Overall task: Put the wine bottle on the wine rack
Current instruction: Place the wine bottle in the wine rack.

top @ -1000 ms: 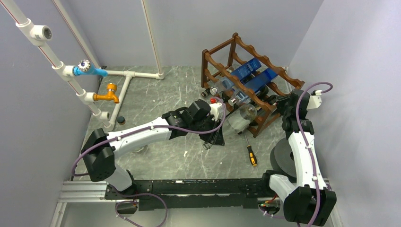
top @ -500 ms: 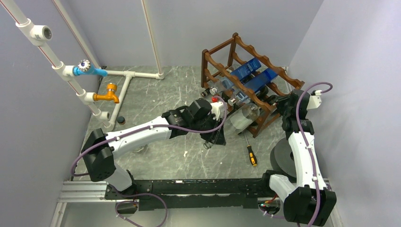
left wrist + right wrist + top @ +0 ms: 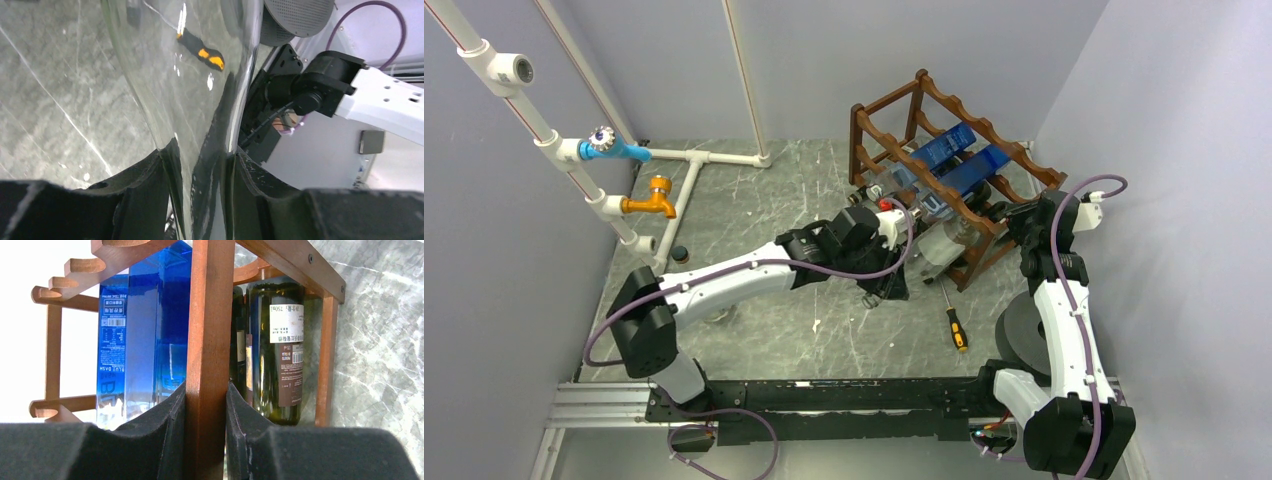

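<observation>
The wine rack (image 3: 944,110) is dark reddish-brown wood with wavy rails, at the back right of the table. It holds two blue bottles (image 3: 952,160) and dark bottles lower down. My left gripper (image 3: 894,285) is shut on the neck of a clear glass wine bottle (image 3: 939,248), whose body lies at the rack's lower front. In the left wrist view the clear bottle (image 3: 190,75) runs up between the jaws. My right gripper (image 3: 206,405) is shut on an upright post of the rack (image 3: 210,315), at its right end (image 3: 1034,215).
A screwdriver (image 3: 955,325) with an orange and black handle lies on the table in front of the rack. A grey disc (image 3: 1020,340) sits by the right arm. White pipes with an orange tap (image 3: 654,198) and a blue valve stand at the left.
My left gripper has moved right toward the rack, pushing the clear bottle further into the rack's lower front. The right arm has not moved.
</observation>
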You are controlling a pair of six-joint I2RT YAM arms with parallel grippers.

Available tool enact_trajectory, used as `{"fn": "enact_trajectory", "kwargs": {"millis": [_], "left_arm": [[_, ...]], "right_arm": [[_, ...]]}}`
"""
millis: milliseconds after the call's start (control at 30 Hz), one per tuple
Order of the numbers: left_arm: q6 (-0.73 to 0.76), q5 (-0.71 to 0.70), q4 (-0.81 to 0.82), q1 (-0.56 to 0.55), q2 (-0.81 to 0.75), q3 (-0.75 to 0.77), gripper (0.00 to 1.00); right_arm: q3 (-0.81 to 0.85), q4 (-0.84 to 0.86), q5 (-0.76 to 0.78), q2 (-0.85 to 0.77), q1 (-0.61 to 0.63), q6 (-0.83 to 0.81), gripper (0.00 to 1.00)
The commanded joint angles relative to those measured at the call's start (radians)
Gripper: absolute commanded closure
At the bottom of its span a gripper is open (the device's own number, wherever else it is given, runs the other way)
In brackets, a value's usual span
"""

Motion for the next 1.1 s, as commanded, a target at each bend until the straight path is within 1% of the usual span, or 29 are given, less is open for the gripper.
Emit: {"fn": "enact_trajectory", "kwargs": {"millis": [0, 133, 167, 300, 433, 600, 800, 1067], "left_arm": [[0.137, -0.013, 0.342, -0.006, 0.012, 0.114, 1.0], [0.228, -0.079, 0.324, -0.005, 0.086, 0.155, 1.0], [0.24, -0.085, 0.33, -0.002, 0.1, 0.167, 1.0], [0.29, -0.109, 0.295, 0.001, 0.172, 0.272, 1.0], [0.334, -0.121, 0.284, 0.001, 0.232, 0.342, 1.0], [0.393, -0.172, 0.248, 0.0, 0.321, 0.43, 1.0], [0.424, -0.173, 0.279, 0.001, 0.387, 0.507, 1.0], [0.384, -0.116, 0.329, 0.002, 0.475, 0.611, 1.0]], "right_arm": [[0.02, 0.069, -0.273, -0.031, 0.051, 0.034, 1.0], [0.032, 0.053, -0.296, -0.031, 0.051, 0.021, 1.0], [0.043, 0.033, -0.28, -0.034, 0.051, 0.008, 1.0], [0.056, 0.001, -0.265, -0.042, 0.05, -0.005, 1.0], [0.084, -0.019, -0.311, -0.033, 0.05, -0.005, 1.0], [0.081, -0.025, -0.356, -0.026, 0.05, 0.032, 1.0], [0.061, -0.017, -0.338, -0.047, 0.05, 0.071, 1.0], [0.073, -0.031, -0.324, -0.052, 0.05, 0.067, 1.0]]}}
